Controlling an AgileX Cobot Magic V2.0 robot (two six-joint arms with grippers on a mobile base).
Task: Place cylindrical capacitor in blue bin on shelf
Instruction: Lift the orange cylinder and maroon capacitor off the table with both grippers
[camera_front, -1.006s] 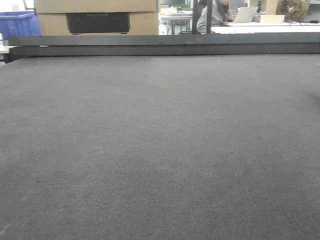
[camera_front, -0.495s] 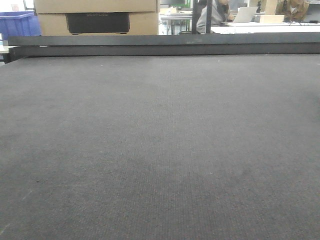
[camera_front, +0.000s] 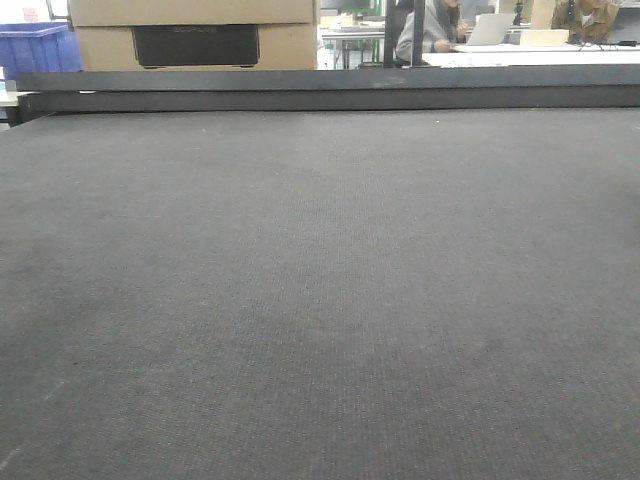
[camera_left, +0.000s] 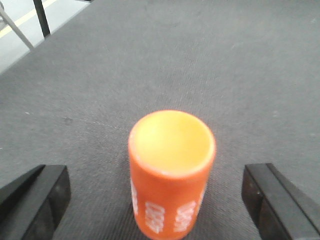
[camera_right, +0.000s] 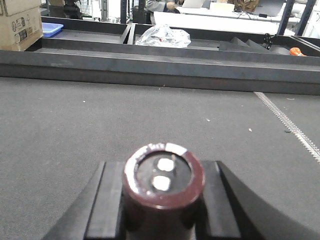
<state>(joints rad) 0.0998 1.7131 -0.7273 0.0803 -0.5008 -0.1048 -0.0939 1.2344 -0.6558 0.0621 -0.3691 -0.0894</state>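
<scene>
We see the cylindrical capacitor (camera_right: 163, 175) in the right wrist view. It is a dark red-brown can with two small white terminals on its top face. It stands upright in the right gripper (camera_right: 163, 200), whose jaws are clenched on it, with one black finger (camera_right: 107, 200) pressed on each side. Its bottom is hidden, so we cannot tell if it rests on the desk (camera_front: 320, 300) or is lifted from it.

In the left wrist view, the left gripper (camera_left: 157, 200) has its jaws released and spread wide. An orange cylinder (camera_left: 170, 170) with white print on its side stands upright on the grey felt between the two black fingers (camera_left: 37, 200). There is a clear gap on both sides, and neither finger touches it.

The front view shows the dark grey felt of the desk, which ends at a dark rail (camera_front: 320, 90) on the far side. Beyond this rail, at the far left, are a cardboard box (camera_front: 195, 30) and a blue crate (camera_front: 35, 48). In the right wrist view, a crumpled clear plastic bag (camera_right: 162, 36) lies behind the rail, and a shallow blue tray (camera_right: 51, 29) is at the far left. A thin white strip (camera_right: 287, 120) lies on the felt at the right.
</scene>
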